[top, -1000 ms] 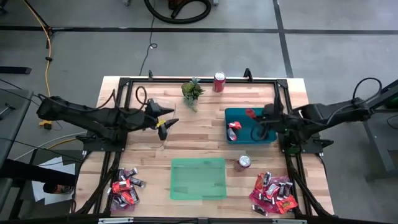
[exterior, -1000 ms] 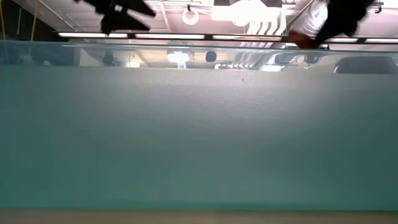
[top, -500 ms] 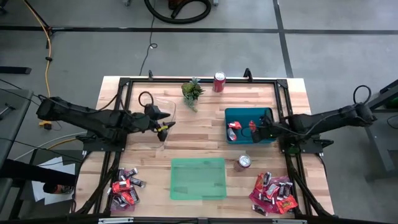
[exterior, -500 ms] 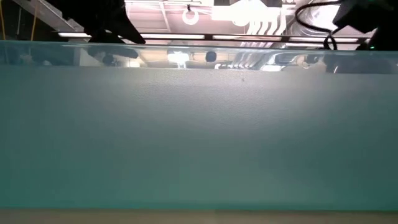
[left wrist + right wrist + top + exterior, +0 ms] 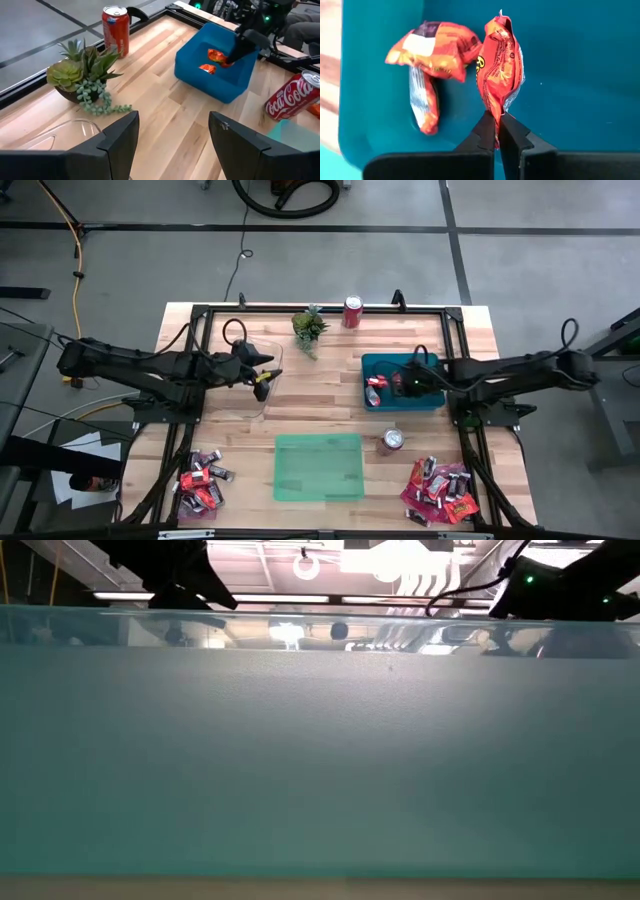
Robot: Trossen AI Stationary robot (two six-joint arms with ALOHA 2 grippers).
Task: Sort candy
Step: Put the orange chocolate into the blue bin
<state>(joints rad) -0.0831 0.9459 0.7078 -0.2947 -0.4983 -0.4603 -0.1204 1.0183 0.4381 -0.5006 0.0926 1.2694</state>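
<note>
My right gripper (image 5: 497, 131) is shut on a red-orange candy packet (image 5: 499, 65) low inside the blue bin (image 5: 428, 365). It also shows in the left wrist view (image 5: 239, 50). Another red-orange packet (image 5: 432, 55) lies on the bin's floor beside it. My left gripper (image 5: 172, 135) is open and empty over a clear tray (image 5: 268, 392) at the table's left. Candy piles lie at the near left (image 5: 200, 483) and near right (image 5: 440, 490). A green tray (image 5: 318, 467) stands at the near middle. My right gripper pinches the red-orange packet by its near edge (image 5: 496, 119) between its two fingertips. The fingers slant down into the bin from the table's right side. The packet stands out beyond the fingertips; whether its far end touches the bin's floor I cannot tell.
A soda can (image 5: 352, 311) and a small green plant (image 5: 309, 327) stand at the far edge. Another can (image 5: 392, 442) stands between the bin and the green tray. The green tray's wall (image 5: 320, 740) fills the low view. A black frame (image 5: 200, 315) edges the table.
My right gripper has gone down into the blue bin and a little toward the table's left edge, still shut on the red-orange packet, which now sits low beside the packet lying there.
</note>
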